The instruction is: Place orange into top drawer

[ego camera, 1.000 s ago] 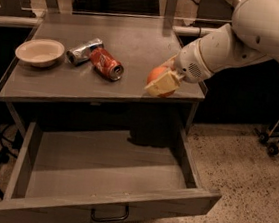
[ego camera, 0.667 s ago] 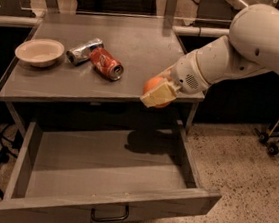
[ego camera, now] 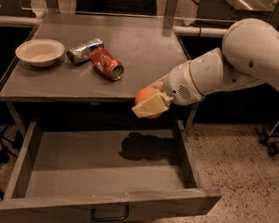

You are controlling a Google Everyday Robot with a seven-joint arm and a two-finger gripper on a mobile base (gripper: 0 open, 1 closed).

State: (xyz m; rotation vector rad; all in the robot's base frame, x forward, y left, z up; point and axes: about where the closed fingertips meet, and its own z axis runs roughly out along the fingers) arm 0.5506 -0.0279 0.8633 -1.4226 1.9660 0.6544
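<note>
1 orange [ego camera: 143,95] is pinched in the gripper [ego camera: 149,105] just off the counter's [ego camera: 136,48] front-right corner, above the open top drawer [ego camera: 118,208]; the arm [ego camera: 256,56] is extended leftward, angled down.

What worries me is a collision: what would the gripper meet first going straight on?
Likely the open grey metal top drawer's floor; the gripper, holding the small round orange, points down-left above it.

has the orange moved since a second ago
Yes. The orange, gripped in the claw, has come forward past the table front edge and lower, now hanging over the open top drawer.
</note>
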